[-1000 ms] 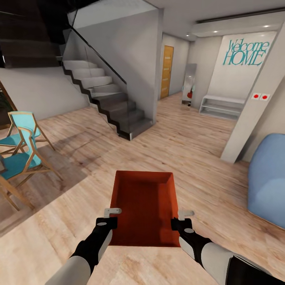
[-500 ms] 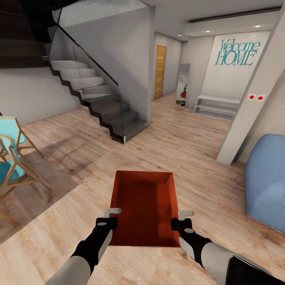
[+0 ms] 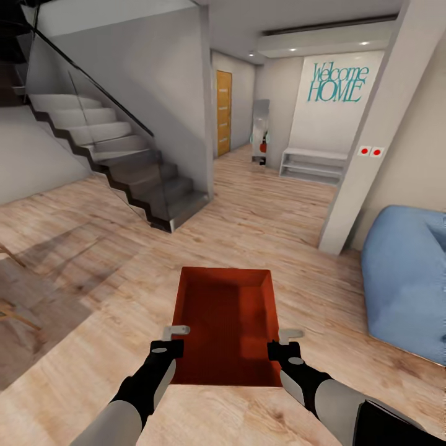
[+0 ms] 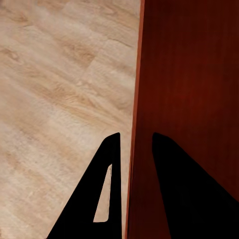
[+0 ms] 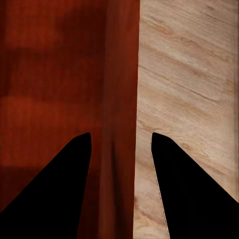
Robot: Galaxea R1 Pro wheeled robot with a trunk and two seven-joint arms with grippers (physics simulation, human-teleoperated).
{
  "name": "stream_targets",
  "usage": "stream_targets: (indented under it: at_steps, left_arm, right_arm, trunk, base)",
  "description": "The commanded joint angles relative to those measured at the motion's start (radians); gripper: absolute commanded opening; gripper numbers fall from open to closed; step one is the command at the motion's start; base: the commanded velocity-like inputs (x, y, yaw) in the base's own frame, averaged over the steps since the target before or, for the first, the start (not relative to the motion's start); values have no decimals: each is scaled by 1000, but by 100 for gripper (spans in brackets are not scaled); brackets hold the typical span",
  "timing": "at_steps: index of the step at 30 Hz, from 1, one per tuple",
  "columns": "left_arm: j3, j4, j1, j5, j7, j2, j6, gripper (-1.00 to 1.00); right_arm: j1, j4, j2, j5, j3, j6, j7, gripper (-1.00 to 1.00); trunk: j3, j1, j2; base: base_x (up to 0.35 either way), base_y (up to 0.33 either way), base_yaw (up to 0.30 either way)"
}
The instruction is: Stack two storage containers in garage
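Carrying storage container unchanged, view swung right, chairs nearly gone

Both forearms are pale grey tubes that change to matte black casing toward the wrists. Each black wrist carries a small grey oval on top. The left gripper and right gripper end in light grey flat fingers; seen from the wrist cameras the fingers are black tapering wedges, one slotted.

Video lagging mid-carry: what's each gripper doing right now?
Left gripper: shut on the storage container wall.
Right gripper: shut on its opposite wall.
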Motion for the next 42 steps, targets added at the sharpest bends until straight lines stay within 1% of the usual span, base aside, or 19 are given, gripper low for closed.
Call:
stream_targets:
  at_steps: [1,11,42]
  left_arm:
    - [3,-4,0,-23,6,1,10,-100]
    - [2,-4,0,-23,6,1,11,-100]
    - [2,-5,0,-23,6,1,11,-100]
  right_arm:
    - [-1,2,-2,-12,-3,-4,-4,-100]
    - [-1,2,-2,-12,-3,-4,-4,-100]
    - [-1,2,-2,-12,-3,-4,-4,-100]
  trunk:
    - [-2,1,-2]
    - [-2,1,-2]
    - [-2,1,-2]
  base:
    - [322,0,-232]
    - [322,0,-205]
    - [322,0,-5]
